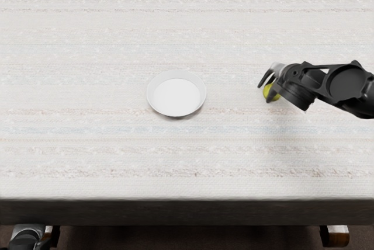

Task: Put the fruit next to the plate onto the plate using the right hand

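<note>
I see the cloth-covered table (87, 156) with a white plate (150, 93) at its middle. My right hand (282, 83), toward the right edge, curls its fingers round a yellow-green fruit (269, 91), well apart from the plate. The left hand (24, 238) shows below the near left corner

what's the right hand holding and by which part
Cannot tell: the right hand covers the yellow fruit's top, hiding any grip. Left arm rests bottom-left.
</note>
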### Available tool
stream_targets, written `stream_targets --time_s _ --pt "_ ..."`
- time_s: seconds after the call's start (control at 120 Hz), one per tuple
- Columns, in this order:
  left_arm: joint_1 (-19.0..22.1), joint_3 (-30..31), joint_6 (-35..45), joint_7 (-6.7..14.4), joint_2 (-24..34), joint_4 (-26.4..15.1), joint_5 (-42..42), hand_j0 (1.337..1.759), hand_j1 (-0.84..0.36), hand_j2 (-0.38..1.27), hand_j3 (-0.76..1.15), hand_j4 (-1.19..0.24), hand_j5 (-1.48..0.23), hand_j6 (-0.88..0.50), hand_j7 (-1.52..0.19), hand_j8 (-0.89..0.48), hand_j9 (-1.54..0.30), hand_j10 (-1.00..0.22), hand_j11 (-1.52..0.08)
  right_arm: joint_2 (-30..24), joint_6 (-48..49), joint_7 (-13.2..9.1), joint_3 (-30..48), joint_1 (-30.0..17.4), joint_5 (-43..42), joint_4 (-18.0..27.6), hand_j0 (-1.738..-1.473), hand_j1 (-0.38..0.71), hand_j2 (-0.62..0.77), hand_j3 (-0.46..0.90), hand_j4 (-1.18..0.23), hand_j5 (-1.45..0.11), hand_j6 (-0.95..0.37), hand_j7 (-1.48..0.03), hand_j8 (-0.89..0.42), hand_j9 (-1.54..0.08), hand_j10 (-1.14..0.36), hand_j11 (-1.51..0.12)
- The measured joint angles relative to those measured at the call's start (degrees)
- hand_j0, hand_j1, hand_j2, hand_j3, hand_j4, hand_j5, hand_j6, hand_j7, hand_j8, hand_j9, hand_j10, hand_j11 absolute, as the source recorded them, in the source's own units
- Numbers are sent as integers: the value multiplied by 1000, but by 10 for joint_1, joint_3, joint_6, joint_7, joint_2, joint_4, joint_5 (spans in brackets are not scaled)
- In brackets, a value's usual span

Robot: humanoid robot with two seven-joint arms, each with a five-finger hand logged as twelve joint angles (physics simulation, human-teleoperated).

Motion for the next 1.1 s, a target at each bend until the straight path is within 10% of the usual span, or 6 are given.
stream_targets --time_s 0.233,0.633,0.875,1.1 --pt "0 0 0 0 0 0 0 1658 349 2 0 -286 -19 -250 -12 -219 -5 -179 -1 4 92 1 165 -22 3 -47 -1652 397 392 3 -761 -1228 -421 -1087 -212 -1166 -412 -1194" --pt "0 0 0 0 0 0 0 1658 349 2 0 -286 -19 -250 -11 -220 -5 -179 0 165 112 1 270 -26 -5 -124 -1657 424 575 0 -825 -1215 -709 -1128 -337 -1162 -570 -1157" --pt "0 0 -1 0 0 0 0 1658 349 2 0 -285 -19 -249 -11 -215 -5 -177 0 169 184 1 310 -32 20 -163 -1658 -100 179 0 -274 -389 -256 -365 -133 -373 -127 -376" --pt "0 0 0 0 0 0 0 1658 349 2 0 -286 -19 -250 -11 -218 -5 -180 0 -35 461 1 453 -104 245 -167 -1658 -266 58 0 -96 -128 -90 -121 -50 -123 -23 -125"
